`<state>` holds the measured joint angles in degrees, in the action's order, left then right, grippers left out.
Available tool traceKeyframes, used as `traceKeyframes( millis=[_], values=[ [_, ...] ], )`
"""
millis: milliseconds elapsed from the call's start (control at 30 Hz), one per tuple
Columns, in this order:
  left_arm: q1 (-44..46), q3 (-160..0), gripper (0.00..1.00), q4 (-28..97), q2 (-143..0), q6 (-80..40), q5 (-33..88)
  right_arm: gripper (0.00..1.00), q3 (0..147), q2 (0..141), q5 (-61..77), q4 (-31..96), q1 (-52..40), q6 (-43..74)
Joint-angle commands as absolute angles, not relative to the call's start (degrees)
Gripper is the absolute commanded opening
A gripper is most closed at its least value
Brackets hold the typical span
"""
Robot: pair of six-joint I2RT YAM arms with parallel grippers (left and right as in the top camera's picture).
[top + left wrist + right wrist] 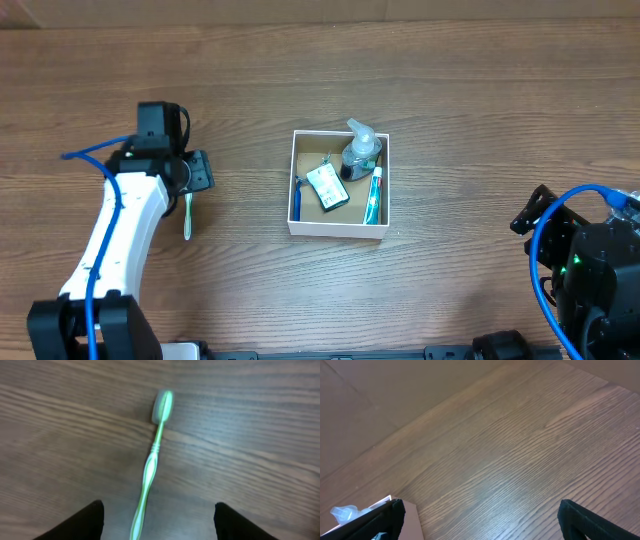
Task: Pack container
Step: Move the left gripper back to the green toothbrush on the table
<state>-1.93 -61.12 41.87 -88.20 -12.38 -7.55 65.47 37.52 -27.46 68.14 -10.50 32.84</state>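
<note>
The container point(335, 229) is a square white-walled box with a brown inside, at the table's middle. It holds a clear pump bottle point(360, 150), a toothpaste tube point(372, 195), a white packet point(327, 187) and a blue item point(296, 198). A green and white toothbrush point(187, 216) lies on the table to the left of it. My left gripper point(197, 172) is open well above the toothbrush; in the left wrist view the toothbrush point(152, 457) runs between the open fingers point(159, 506). My right gripper point(528, 215) is open and empty at the far right.
The right wrist view shows the open fingers point(481, 507) over bare wood, with the container's corner point(410, 515) and the pump bottle's top point(342, 512) at the lower left. A brown cardboard edge runs along the table's back point(320, 12).
</note>
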Motion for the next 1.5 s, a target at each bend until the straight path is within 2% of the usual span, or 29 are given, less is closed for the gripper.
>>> traceKeyframes(
  millis=[0, 300, 467, 533, 567, 667, 733, 833, 1033, 1233, 1433, 1467],
  values=[
    [-2.35, -56.82, 0.7, 37.21, -88.99, -10.9, -6.96, 1.0, 66.32, 37.45, -28.42, 67.88, -10.26, 33.04],
    [-4.16, -48.45, 0.72, 25.93, -93.8, -10.2, -5.45, 1.0, 66.32, 37.45, -28.42, 67.88, -10.26, 33.04],
    [-4.97, -48.38, 0.7, 24.53, -97.82, -7.62, -3.18, 1.0, 66.32, 37.45, -28.42, 67.88, -10.26, 33.04],
    [-4.97, -48.38, 0.61, 24.49, -98.15, -7.46, -3.14, 1.0, 66.32, 37.45, -28.42, 67.88, -10.26, 33.04],
    [-4.97, -48.38, 0.49, 24.49, -98.15, -7.46, -3.14, 1.0, 66.32, 37.45, -28.42, 67.88, -10.26, 33.04],
    [-4.97, -48.4, 0.37, 24.38, -98.13, -7.49, -2.94, 1.0, 66.32, 37.45, -28.42, 67.88, -10.26, 33.04],
    [-4.97, -48.4, 0.21, 24.38, -98.13, -7.49, -2.96, 1.0, 66.32, 37.45, -28.42, 67.88, -10.26, 33.04],
    [-4.97, -48.71, 0.11, 24.73, -97.93, -7.49, -2.96, 1.0, 66.32, 37.45, -28.42, 67.88, -10.26, 33.04],
    [-4.8, -50.43, 0.14, 27.33, -93.51, -7.51, -2.26, 1.0, 66.32, 37.45, -28.42, 67.88, -10.26, 33.04],
    [-4.23, -52.05, 0.15, 30.06, -83.44, -10.09, 6.13, 1.0, 66.32, 37.45, -28.42, 67.88, -10.26, 33.04],
    [2.83, -52.25, 0.16, 33.32, -70.83, -15.9, 8.36, 1.0, 66.32, 37.45, -28.42, 67.88, -10.26, 33.04],
    [4.8, -52.25, 0.2, 34.04, -68.1, -16.67, 6.37, 1.0, 66.32, 37.45, -28.42, 67.88, -10.26, 33.04]
  ],
)
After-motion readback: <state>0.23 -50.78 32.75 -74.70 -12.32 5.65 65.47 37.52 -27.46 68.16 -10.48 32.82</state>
